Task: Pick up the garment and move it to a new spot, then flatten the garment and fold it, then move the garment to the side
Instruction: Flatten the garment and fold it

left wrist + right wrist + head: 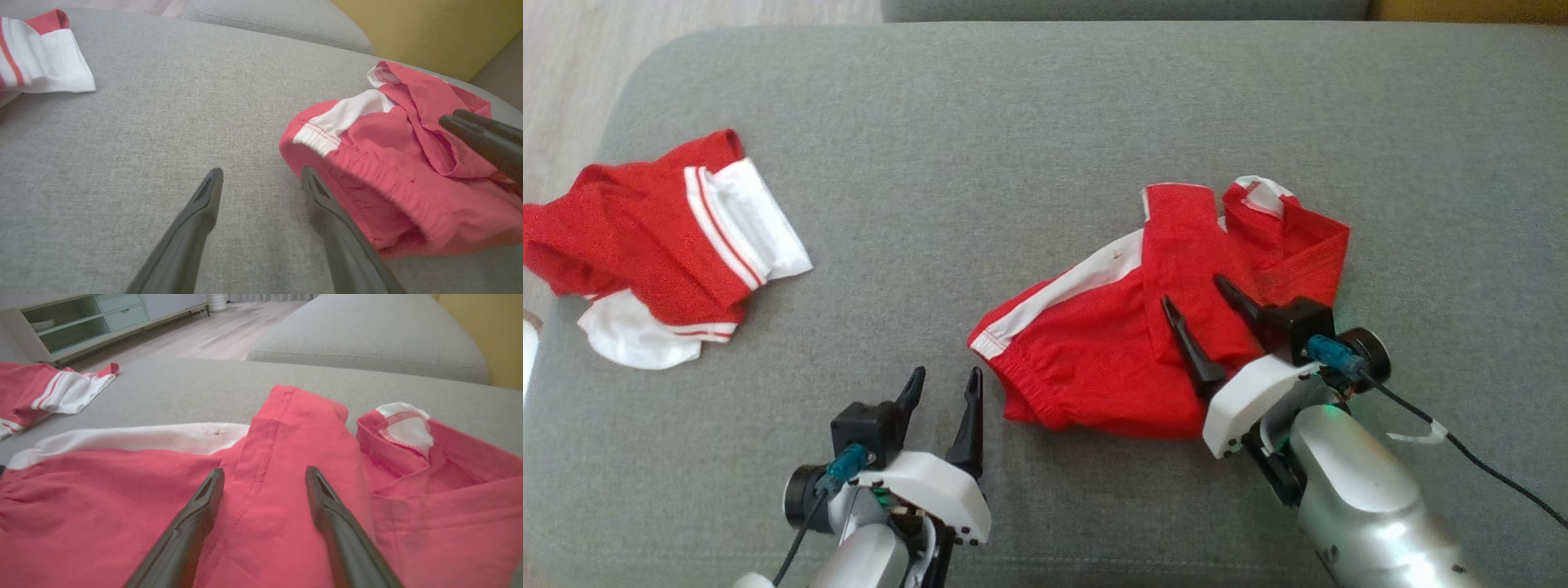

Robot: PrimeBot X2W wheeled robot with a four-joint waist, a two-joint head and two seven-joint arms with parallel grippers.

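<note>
At the far left of the grey cushion (1013,122) lies a second red-and-white garment (662,245), crumpled and well apart from the work. Next comes the left end effector (946,377), low over bare cushion, fingers spread and holding nothing. It is just beside the elastic waistband of the red shorts (1094,343), which I take to be the task's garment. They lie right of centre, with one flap doubled over the top. Over that flap is the right end effector (1192,290), likewise wide open and empty. The fold looks loose, so a pinch catching only the top layer would likely drag the flap open. A left grab begun off the cloth may close on nothing. Off the cushion, a shelf unit (81,322) has open compartments, their contents too blurred to tell.
</note>
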